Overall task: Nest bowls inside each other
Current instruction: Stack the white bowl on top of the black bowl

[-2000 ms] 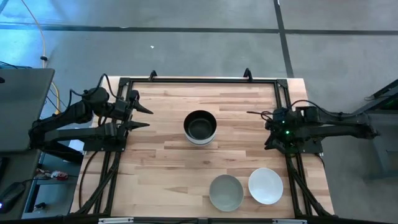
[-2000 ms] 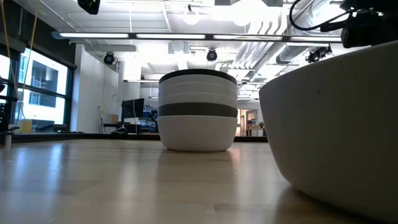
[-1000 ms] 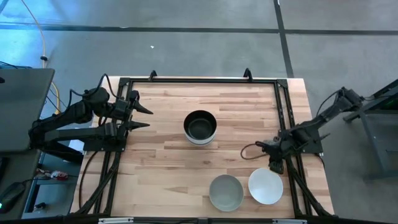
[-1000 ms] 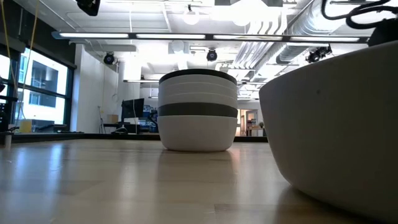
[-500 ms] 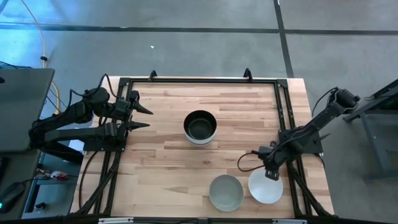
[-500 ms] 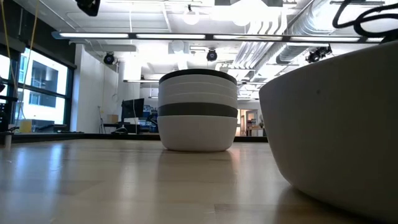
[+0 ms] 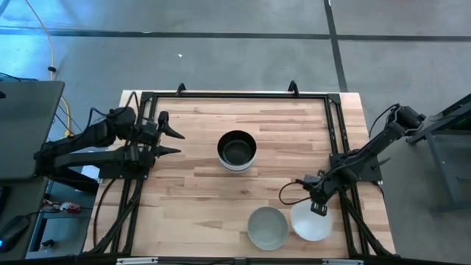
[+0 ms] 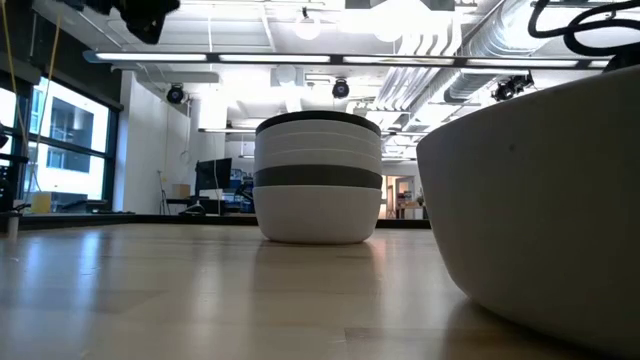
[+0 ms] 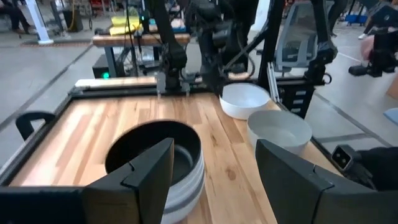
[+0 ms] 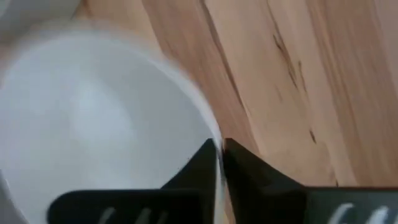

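A stack of nested bowls (image 7: pixel 237 151), its top one black inside, stands on its base at the table's middle; it also shows in the low view (image 8: pixel 318 180) and the left wrist view (image 9: pixel 158 158). A grey bowl (image 7: pixel 267 227) sits near the front edge, with a white bowl (image 7: pixel 312 224) right beside it. My right gripper (image 7: pixel 318 207) is shut on the white bowl. My left gripper (image 7: pixel 175 141) hovers open at the table's left, well clear of the stack. My right gripper pinches the white bowl's rim (image 10: pixel 208 124) on the side toward the table's far edge. One finger (image 10: pixel 198 167) is inside the bowl and the other (image 10: pixel 249 174) outside. The fingers come from above, pointing steeply down. The bowl's base is on the table.
Bare wood lies between the stack and the two front bowls, and across the table's left half. A black metal frame (image 7: pixel 235 94) runs along the table's edges. In the low view the grey bowl (image 8: pixel 540 200) fills the right side.
My right gripper has gone down and toward the table's near edge, onto the white bowl's far rim, and has shut on it. The stack and the grey bowl have stayed where they were.
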